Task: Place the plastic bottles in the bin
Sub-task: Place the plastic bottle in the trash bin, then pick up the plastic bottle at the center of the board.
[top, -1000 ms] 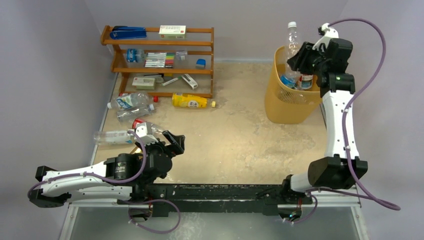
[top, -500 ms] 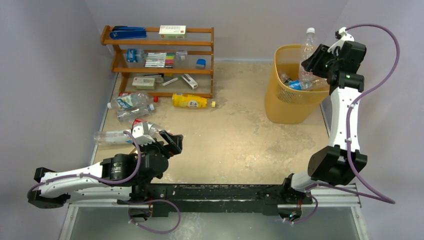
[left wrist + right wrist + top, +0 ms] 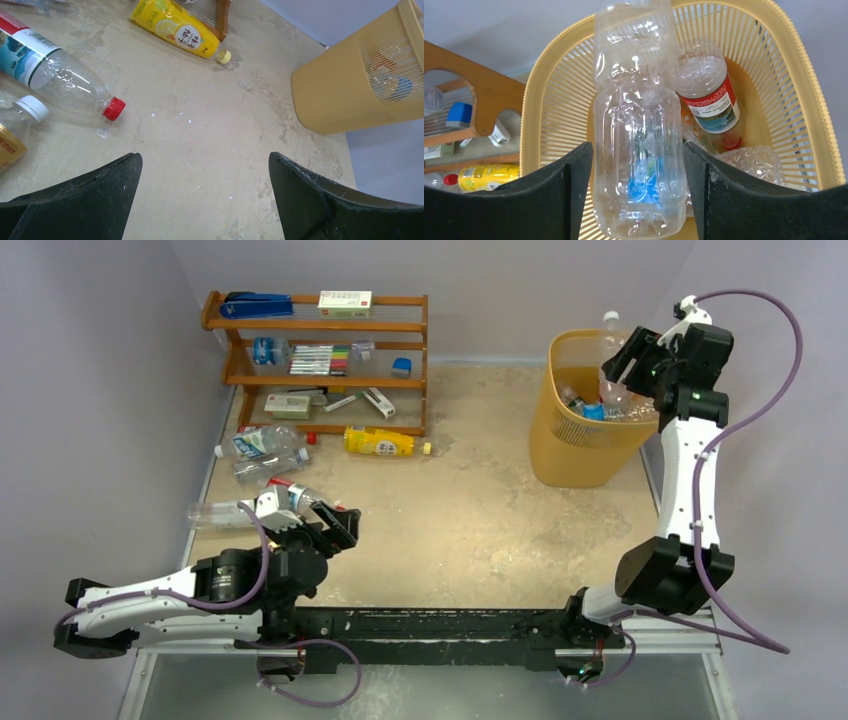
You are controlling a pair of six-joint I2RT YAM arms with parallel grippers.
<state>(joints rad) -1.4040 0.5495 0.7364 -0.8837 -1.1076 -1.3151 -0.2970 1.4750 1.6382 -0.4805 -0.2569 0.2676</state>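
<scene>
**Release step of one bottle's transfer.** The right gripper (image 3: 636, 146) hangs over the mouth of the bin (image 3: 553, 115) with a clear bottle (image 3: 639, 125) between its fingers. The bottle's white cap is uppermost in the overhead view and its body is above the bin's interior. The two fingers lie against, or just beside, the bottle's flanks. Whether they pinch it or have let go cannot be told.

The bottle is unlabelled, ribbed and colourless, and a blue patch from the bin's contents shows through it. Its thin walls would probably dent under a firm squeeze. The bin stands at the far right of the counter (image 3: 200, 115). Inside it lie a red-labelled bottle (image 3: 711, 100) and a crumpled clear bottle (image 3: 756, 160), among others hard to separate.

The next move, as judged, calls for the fingers to part fully so that the bottle drops inside the rim. The arm should then lift away without catching that rim.

The left gripper (image 3: 205, 156) is spread wide and empty, well above the counter's near left. Ahead of it lie a red-capped bottle (image 3: 60, 75) with a white-capped bottle (image 3: 22, 112) beside it. Farther off, a yellow bottle (image 3: 175, 30) lies by the foot of the wooden shelf rack (image 3: 315, 340). More clear bottles (image 3: 262, 448) lie at the rack's left foot.

The task is judged partly done, since several bottles on the counter are not yet binned.
</scene>
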